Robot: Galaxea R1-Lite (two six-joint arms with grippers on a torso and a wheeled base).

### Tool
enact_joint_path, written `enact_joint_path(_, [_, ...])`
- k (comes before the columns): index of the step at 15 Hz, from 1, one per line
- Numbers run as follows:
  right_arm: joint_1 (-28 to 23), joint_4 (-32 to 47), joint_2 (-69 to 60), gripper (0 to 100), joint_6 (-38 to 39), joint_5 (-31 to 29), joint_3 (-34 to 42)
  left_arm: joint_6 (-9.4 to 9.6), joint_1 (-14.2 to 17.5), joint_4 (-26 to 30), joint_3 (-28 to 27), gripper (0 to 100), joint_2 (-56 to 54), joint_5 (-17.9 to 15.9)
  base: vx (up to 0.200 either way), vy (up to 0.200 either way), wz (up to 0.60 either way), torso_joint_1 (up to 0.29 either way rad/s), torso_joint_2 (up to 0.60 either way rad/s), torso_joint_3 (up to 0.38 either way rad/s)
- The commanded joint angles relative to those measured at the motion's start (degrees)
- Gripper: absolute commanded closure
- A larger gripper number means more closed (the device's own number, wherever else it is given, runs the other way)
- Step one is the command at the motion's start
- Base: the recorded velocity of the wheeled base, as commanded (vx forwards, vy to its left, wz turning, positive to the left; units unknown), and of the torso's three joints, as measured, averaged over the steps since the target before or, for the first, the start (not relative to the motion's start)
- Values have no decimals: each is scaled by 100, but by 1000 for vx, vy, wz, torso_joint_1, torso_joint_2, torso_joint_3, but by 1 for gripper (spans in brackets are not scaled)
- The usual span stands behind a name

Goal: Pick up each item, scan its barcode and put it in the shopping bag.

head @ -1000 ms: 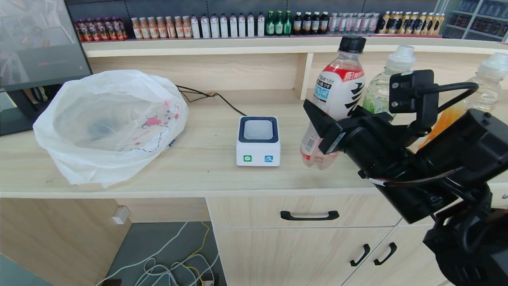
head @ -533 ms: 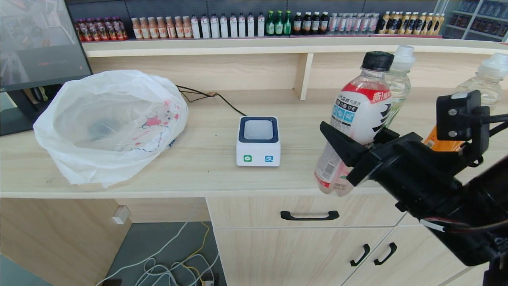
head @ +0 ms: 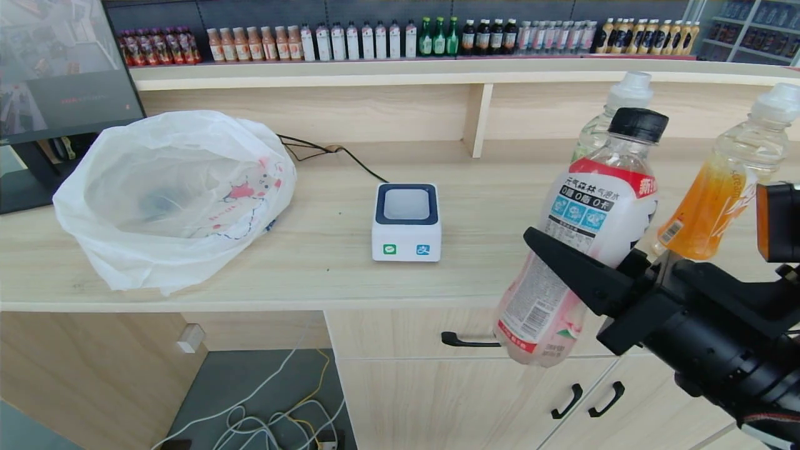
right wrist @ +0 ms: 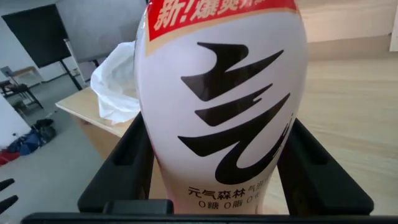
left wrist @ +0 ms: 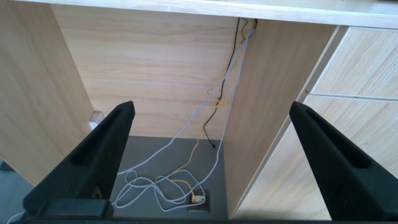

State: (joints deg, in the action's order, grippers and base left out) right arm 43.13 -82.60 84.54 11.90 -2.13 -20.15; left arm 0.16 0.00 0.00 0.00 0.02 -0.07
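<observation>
Pink drink bottle [head: 581, 250] with a black cap is off the counter [head: 312, 269], in the air well to the right of the scanner [head: 407, 220] and nearer the robot than it, out past the counter's front edge. It tilts, with the cap leaning up and away from the scanner. Right gripper [head: 565, 262] is clamped round its mid-body; the right wrist view shows a finger on each side of the label. The label's print panel [head: 539, 294] faces roughly toward the scanner side.

Step, my read: carry to scan, with nothing from this bottle bagged yet.

Risks:
- The scanner window faces up and the print panel faces sideways. If the wrist doesn't roll the bottle over the window, there's likely no read.
- Smooth round body, held tilted. A fast swing could let it rotate or slide in the jaws.
- Orange drink bottle [head: 712, 200] and clear white-capped bottle [head: 619, 106] stand right of the scanner and farther back, near the held bottle. A wide arc could knock them over.
- Shopping bag [head: 175, 187] sits well left of the scanner with a floppy mouth. A low entry may snag the rim.

Left gripper [left wrist: 211, 162] is spread wide and holding nothing, below counter level over the floor cables [left wrist: 180, 186].
</observation>
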Motion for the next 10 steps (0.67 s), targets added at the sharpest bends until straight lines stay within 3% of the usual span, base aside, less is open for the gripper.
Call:
enact_joint_path(1, [11, -10, -8, 100, 225, 125, -15, 2, 0, 0, 0, 0, -2, 7, 0, 0, 0, 0, 0, 0])
enact_joint_path(7, [73, -10, 54, 100, 1464, 1857, -94, 2, 0, 0, 0, 0, -2, -1, 0, 0, 0, 0, 0, 0])
enact_joint_path(10, [161, -10, 361, 100, 2062, 2085, -578, 2, 0, 0, 0, 0, -2, -1, 0, 0, 0, 0, 0, 0])
